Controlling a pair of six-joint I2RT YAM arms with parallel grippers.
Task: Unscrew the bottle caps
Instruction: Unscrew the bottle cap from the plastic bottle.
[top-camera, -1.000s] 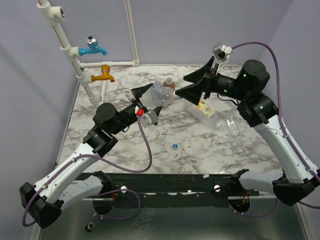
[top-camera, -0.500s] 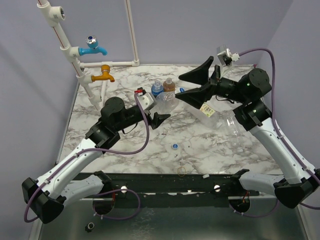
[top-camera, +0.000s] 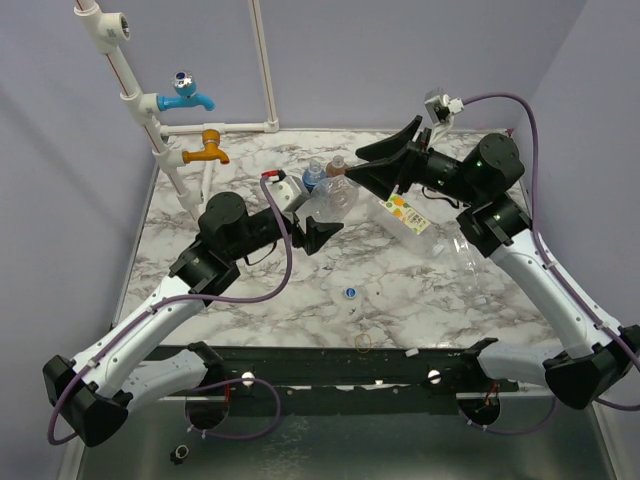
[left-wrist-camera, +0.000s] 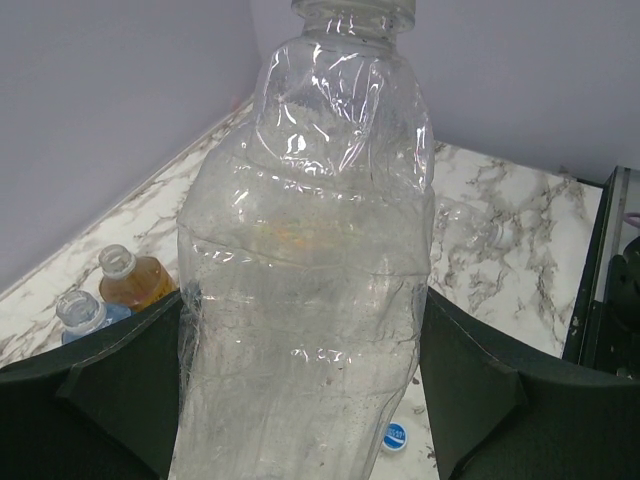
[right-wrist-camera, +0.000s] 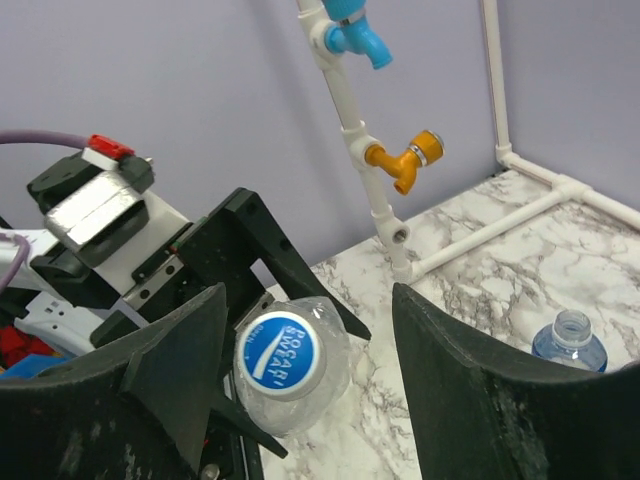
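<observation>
My left gripper (top-camera: 312, 214) is shut on a crumpled clear bottle (top-camera: 330, 198) and holds it above the table; in the left wrist view the bottle (left-wrist-camera: 300, 250) fills the space between both fingers (left-wrist-camera: 100, 390). Its blue-and-white cap (right-wrist-camera: 282, 355) points at my right gripper (top-camera: 353, 172), which is open. In the right wrist view the cap sits between the spread fingers (right-wrist-camera: 440, 340), closer to the left one, touching neither. A loose blue-and-white cap (top-camera: 349, 293) lies on the table. The uncapped blue-labelled bottle (top-camera: 313, 177) and amber bottle (top-camera: 337, 167) stand behind.
A squarish labelled bottle (top-camera: 408, 215) and a plain clear bottle (top-camera: 470, 255) lie at the right. A thin yellowish ring (top-camera: 363, 342) lies near the front edge. A white pipe frame with a blue tap (top-camera: 186, 97) and an orange tap (top-camera: 207, 150) stands at the back left.
A second ago my right gripper was against the bottle's top. It then opened wide and drew back, and has now come back around the cap. My left arm turned the bottle.
</observation>
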